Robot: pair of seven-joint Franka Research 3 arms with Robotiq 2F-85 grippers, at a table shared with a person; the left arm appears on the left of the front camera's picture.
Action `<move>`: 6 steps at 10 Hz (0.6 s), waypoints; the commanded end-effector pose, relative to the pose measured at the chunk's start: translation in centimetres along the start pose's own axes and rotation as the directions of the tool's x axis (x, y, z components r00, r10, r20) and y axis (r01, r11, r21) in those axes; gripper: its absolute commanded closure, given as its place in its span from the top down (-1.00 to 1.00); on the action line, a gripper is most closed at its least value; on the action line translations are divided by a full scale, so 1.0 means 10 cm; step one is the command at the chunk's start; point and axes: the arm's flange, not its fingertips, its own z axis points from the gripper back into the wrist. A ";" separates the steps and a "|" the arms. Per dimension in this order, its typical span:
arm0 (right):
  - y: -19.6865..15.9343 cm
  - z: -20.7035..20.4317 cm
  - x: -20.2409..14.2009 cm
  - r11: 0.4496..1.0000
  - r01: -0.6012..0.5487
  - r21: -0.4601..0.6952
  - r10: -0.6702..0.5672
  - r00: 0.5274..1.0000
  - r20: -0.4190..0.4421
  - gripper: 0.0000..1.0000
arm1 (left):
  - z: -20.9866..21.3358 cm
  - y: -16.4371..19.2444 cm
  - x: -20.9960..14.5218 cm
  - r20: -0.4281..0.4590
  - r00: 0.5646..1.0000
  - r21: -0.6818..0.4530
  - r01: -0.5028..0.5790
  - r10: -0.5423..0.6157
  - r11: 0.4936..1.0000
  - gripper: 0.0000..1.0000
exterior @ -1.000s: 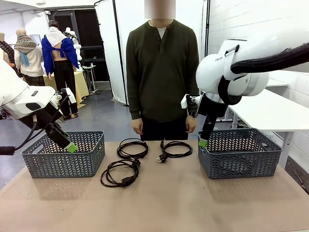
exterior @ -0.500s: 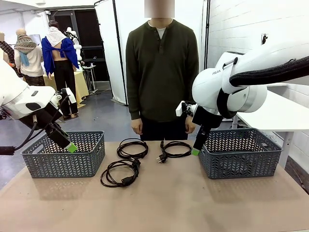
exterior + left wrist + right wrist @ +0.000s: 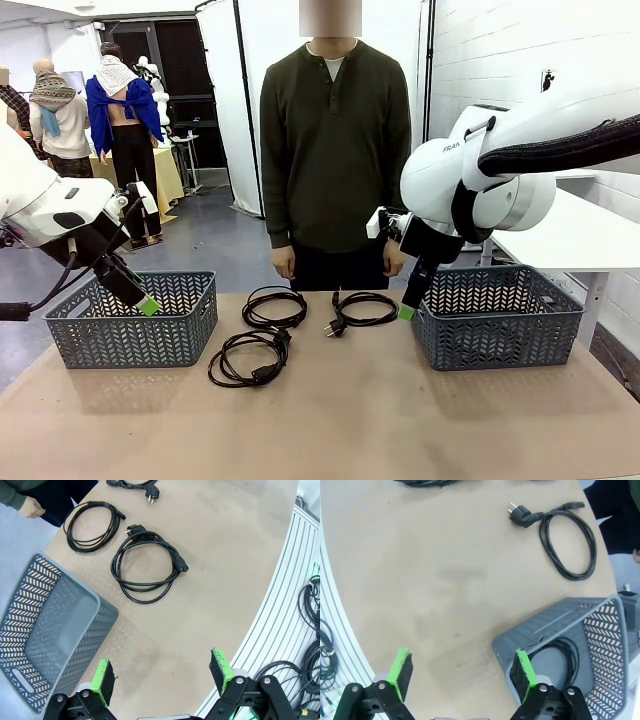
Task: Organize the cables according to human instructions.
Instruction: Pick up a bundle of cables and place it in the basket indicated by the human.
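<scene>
Desk [image 3: 400, 420]: 3 cables [image 3: 114, 566] lay loose btwn left basket [image 3: 120, 340] & right basket [image 3: 490, 335]; a 4th cable [image 3: 570, 644] was coiled in the latter. Right claw [image 3: 461, 662] was held apart, empty, just beside that basket's corner; left claw [image 3: 161, 672] likewise apart at the other's edge. Risks judged: basket wall could be clipped on descent; only 1 loop might be pinched, so the coil would be unwound.

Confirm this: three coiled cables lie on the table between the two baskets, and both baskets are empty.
Wrong in one respect: the right basket is not empty. A coiled cable lies inside it, as the right wrist view shows. The left basket is empty, and three coiled cables do lie on the table between the baskets.
</scene>
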 end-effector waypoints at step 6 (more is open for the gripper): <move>-0.01 0.00 0.02 1.000 -0.006 -0.002 0.006 1.000 -0.003 1.00 | -0.01 0.02 0.00 0.007 1.000 0.010 0.003 -0.003 1.000 1.00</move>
